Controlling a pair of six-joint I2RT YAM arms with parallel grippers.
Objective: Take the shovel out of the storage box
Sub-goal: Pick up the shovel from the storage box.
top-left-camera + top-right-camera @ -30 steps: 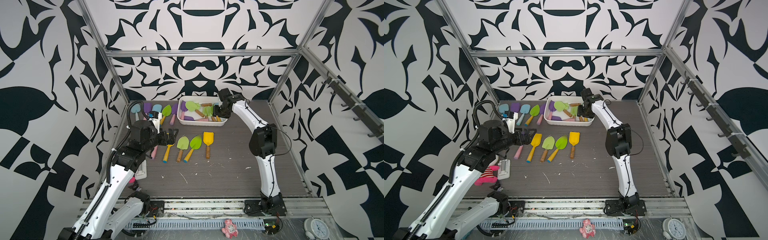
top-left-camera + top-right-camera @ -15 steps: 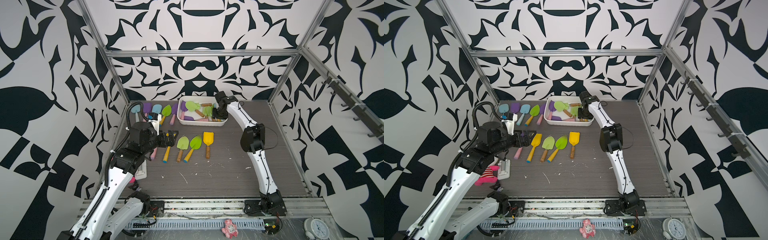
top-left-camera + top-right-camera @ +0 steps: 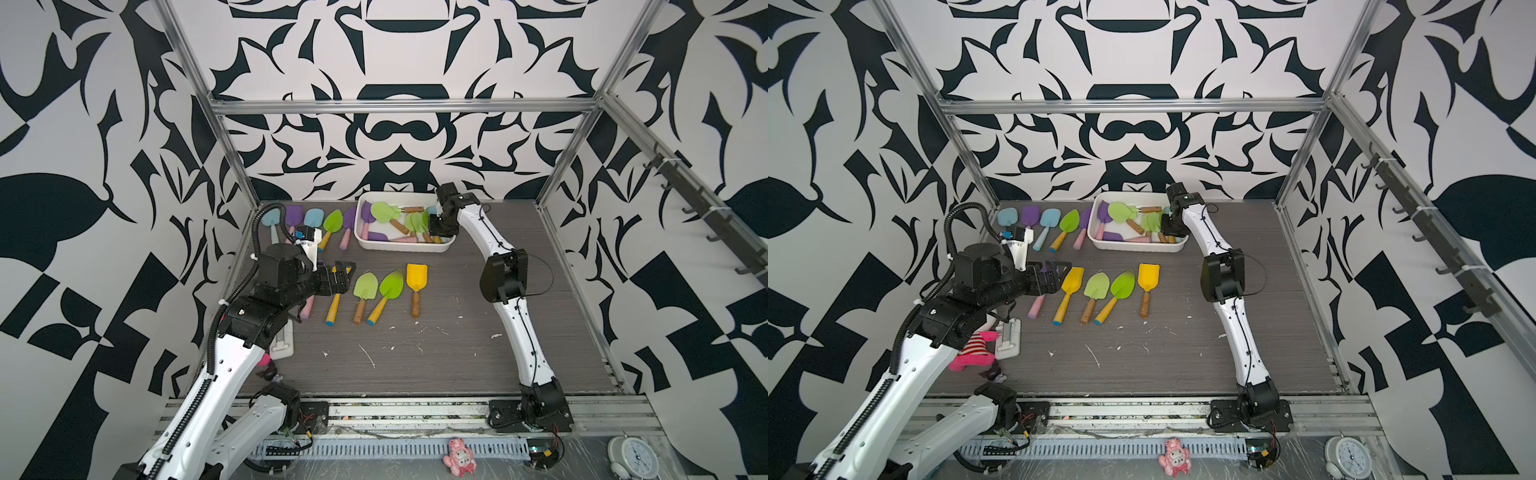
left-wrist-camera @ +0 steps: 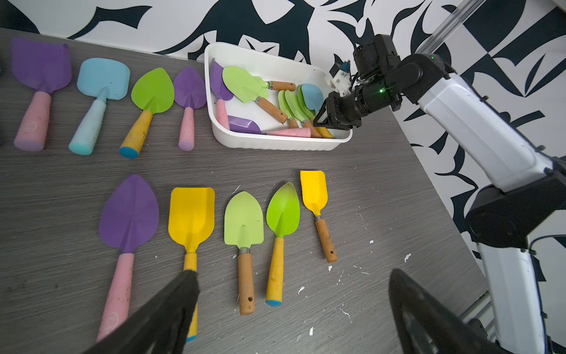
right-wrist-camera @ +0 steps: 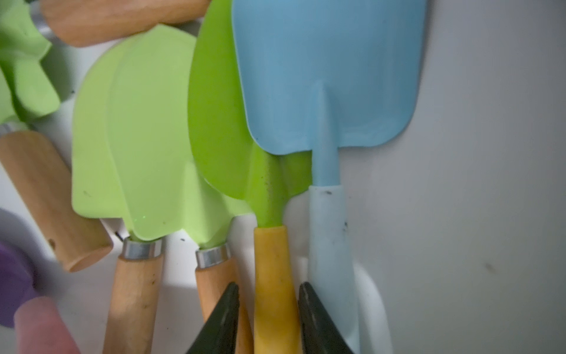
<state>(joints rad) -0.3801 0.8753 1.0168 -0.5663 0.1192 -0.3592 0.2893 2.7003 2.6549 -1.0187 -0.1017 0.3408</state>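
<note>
Right gripper (image 5: pixel 266 288): sits inside the right end of the storage box (image 3: pixel 401 248), jaws narrowed to either side of a single yellow handle. Whether they already pinch it cannot be told; nothing is raised.

Item sought: green shovel (image 5: pixel 266 199), bright leaf-shaped blade, yellow handle. It lies in the box close to its right end wall, handle toward the box's near wall. Its blade is tucked under the light blue shovel (image 5: pixel 330 76) and over the pale green shovels (image 5: pixel 131 122) with wooden handles. The handle is probably chosen as the hold because it is narrow and rounded, whereas the blades are flat and stacked. The neighbours lie so close that a lift may drag them along.

Also in the box, toward its left end: two more pale green wooden-handled shovels and purple shovels (image 4: pixel 242 124) with pink handles, lying crossed.

Outside, just left of the box: side row (image 3: pixel 332 222) of blue, purple and green shovels.

Outside, in front of the box: front row (image 4: pixel 191 214) of five shovels in purple, yellow and green. In both rows blades point to the back wall and handles to the arms, seemingly laid out in order once removed.

Left gripper (image 4: pixel 292 275): jaws spread fully, empty, hovering above the left part of the front row, apparently parked clear of the box.

Markings: round embossed emblem on a pink handle (image 4: pixel 30 125), not legible. No other readable writing.
</note>
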